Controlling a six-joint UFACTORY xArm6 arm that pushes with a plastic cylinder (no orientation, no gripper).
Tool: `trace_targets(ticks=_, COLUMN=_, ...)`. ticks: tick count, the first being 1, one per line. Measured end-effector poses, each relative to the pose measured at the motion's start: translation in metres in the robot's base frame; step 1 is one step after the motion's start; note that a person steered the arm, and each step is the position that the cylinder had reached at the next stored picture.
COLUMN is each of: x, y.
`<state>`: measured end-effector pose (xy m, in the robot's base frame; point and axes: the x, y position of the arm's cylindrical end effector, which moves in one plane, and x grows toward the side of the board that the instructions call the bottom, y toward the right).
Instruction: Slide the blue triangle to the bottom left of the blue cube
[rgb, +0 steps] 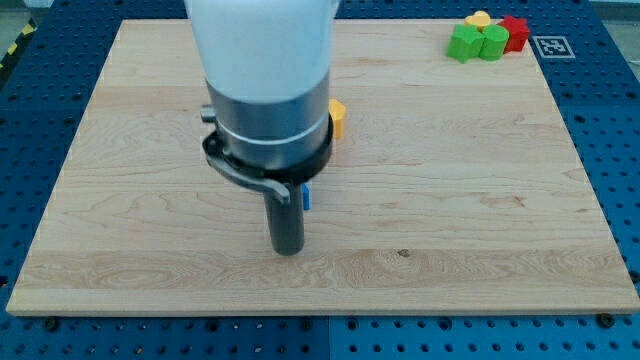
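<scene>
Of the blue triangle I can make out almost nothing: the arm's wide body stands in front of the middle of the desk, and only one narrow edge of a blue block shows, just to the view's right of the rod. Whether that edge belongs to the triangle or to the blue cube cannot be told, so how the two lie relative to each other is hidden. My tip rests on the wood a little below that blue edge and slightly to the view's left. Judging from the task, this placement looks suited to working around the lower side of the blue pair, though contact cannot be confirmed. There is no grasping tool here, just the plain rod, so nothing stands apart, together or clamped. A yellow block peeks out at the arm's right side, its shape unclear. Well apart, at the view's top right corner, a tight cluster sits out of the way: two green blocks, one yellow block and one red block. Counted as visible: one blue, two yellow, two green, one red.
</scene>
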<state>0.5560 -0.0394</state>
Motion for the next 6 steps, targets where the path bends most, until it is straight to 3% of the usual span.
trace_targets(ticks=4, x=-0.073, y=0.005)
trace_targets(ticks=5, x=-0.072, y=0.005)
trace_targets(ticks=6, x=-0.058, y=-0.033)
